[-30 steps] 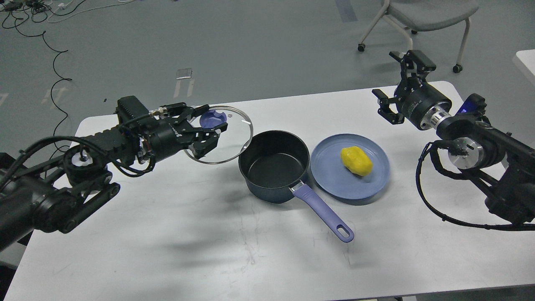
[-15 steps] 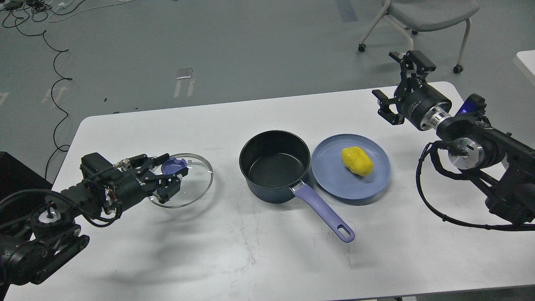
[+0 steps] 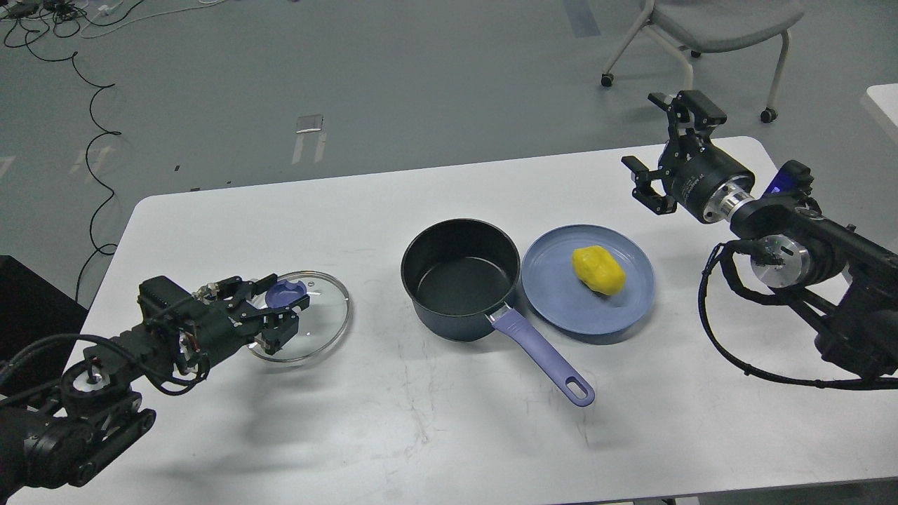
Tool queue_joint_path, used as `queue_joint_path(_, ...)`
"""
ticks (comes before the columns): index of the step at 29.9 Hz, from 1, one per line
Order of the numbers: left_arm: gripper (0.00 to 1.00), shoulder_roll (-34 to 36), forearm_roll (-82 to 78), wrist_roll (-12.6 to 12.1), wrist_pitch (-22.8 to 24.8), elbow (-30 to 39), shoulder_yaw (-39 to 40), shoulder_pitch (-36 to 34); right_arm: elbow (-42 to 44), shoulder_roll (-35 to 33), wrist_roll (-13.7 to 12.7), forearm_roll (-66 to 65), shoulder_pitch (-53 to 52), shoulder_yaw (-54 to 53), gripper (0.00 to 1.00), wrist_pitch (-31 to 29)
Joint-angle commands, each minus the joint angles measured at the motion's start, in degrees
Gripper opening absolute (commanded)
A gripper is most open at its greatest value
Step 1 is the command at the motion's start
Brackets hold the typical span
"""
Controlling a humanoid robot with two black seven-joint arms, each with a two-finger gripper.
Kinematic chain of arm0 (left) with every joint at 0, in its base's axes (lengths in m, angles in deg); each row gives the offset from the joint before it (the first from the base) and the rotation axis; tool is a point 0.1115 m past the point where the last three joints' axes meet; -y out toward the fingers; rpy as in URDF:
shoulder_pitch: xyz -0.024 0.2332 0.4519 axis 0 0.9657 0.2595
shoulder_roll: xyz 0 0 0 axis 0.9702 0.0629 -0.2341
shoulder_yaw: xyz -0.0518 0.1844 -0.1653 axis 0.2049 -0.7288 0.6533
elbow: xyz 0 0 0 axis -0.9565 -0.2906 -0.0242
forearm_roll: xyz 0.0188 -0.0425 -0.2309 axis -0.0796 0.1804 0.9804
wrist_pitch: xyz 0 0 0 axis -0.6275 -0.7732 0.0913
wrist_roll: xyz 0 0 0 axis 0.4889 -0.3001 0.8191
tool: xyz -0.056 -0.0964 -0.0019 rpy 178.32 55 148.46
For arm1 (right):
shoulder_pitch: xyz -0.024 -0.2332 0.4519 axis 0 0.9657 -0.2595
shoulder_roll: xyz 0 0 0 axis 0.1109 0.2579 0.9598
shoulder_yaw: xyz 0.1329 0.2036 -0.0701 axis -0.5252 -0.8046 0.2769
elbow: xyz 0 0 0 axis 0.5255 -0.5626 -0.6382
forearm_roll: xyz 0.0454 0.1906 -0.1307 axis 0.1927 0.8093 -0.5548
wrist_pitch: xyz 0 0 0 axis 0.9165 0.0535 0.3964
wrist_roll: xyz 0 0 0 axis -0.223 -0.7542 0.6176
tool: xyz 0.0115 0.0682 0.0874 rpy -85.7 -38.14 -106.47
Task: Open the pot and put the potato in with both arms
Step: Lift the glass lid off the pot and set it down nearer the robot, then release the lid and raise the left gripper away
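Head view: a white rectangular table (image 3: 435, 435) with rounded corners carries everything in the task. Near its middle sits the dark blue-black metal pot (image 3: 459, 278), uncovered, its black inside bare, and its lavender plastic handle (image 3: 541, 358) runs toward the near right, ending in a hanging loop. Just right of the pot, rim almost touching its wall, lies a round blue plate (image 3: 554, 308), and the yellow lumpy potato (image 3: 598, 270) rests on the plate's far half, well clear of the pot's opening.

On the table's left part lies the round glass lid (image 3: 319, 330) with a metal rim and a purple knob (image 3: 286, 294). It looks to sit flat or nearly flat on the tabletop, well apart from the pot. The left gripper (image 3: 284, 315) reaches over the lid from the left, its 2 black fingers set on either side of the knob and closed about it.

The right gripper (image 3: 663, 151) hangs above the table's far right corner, beyond and to the right of the plate, touching nothing. Its 2 fingers stand wide apart, 1 pointing up and away, the other lower and to the left, with nothing between them.

Beyond the table, a grey chair (image 3: 722, 21) on castors stands on the grey floor, and black cables (image 3: 91, 119) trail at the far left
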Motion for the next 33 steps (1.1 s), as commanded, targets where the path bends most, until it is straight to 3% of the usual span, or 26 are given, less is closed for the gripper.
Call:
queue_joint_path(1,0.54,-0.5,1.1,0.0,0.0,-0.6,0.0,0.0,0.0,0.0,-0.1,0.0,0.0,0.0,1.00,0.0)
queue_joint_path(4,0.60,-0.2,1.9,0.2,0.0,-0.6,0.0,0.1,0.0,-0.2,0.0,0.0,0.0,0.0,1.00,0.0)
queue_joint_path(6,0.71,-0.2,2.2,0.2,0.0,-0.6,0.0,0.1,0.0,-0.2,-0.1,0.0,0.0,0.0,1.00,0.0)
queue_joint_path(13,0.94,-0.5,8.0,0.6,0.2,-0.4,0.0,-0.1,-0.1,-0.4,-0.1,-1.0,-0.7,1.8,1.00,-0.2)
queue_joint_path(20,0.97,0.2,18.6,1.8,0.6,0.3,0.4,-3.4,-1.3,-4.0,0.0,-16.0,-4.7,10.2,1.00,-0.3)
queue_joint_path(26,0.98,0.4,46.4,3.0,1.5,0.3,0.2,-13.2,-3.2,-10.7,0.8,-37.7,-11.7,25.0,1.00,-0.3)
queue_joint_path(28,0.98,0.2,56.4,3.0,5.8,0.3,0.4,-17.3,-3.9,-12.3,3.5,-44.4,-14.5,30.6,1.00,-0.3)
queue_joint_path(33,0.98,0.1,73.0,2.3,15.8,-0.5,0.6,-22.3,-4.4,-13.3,6.6,-56.7,-17.3,37.6,1.00,-0.3)
